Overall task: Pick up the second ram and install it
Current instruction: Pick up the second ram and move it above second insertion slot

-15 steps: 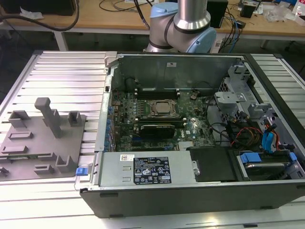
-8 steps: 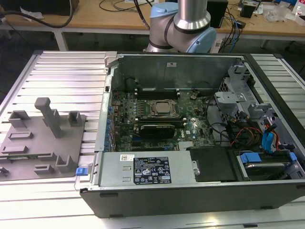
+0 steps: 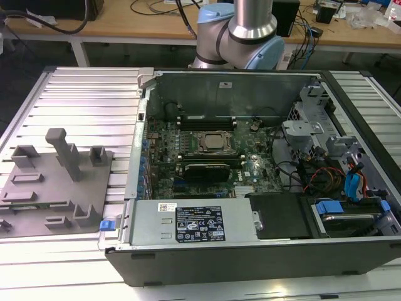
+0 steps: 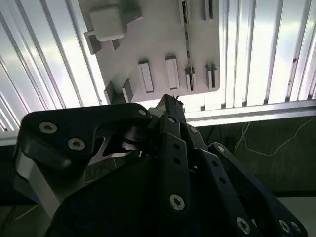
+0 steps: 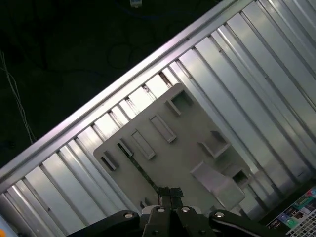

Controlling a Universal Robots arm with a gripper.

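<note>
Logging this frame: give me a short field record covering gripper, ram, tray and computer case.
gripper: jaws together, nothing seen between them, hovering above the grey tray
second ram: thin strip standing on edge in a tray slot, not grasped
computer case: open, on the exterior view's right of the tray
CPU socket: mid-motherboard inside the case

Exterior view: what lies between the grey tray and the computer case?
In the exterior view, bare ribbed table separates the grey tray from the computer case, plus a blue clip at the case's edge.
</note>
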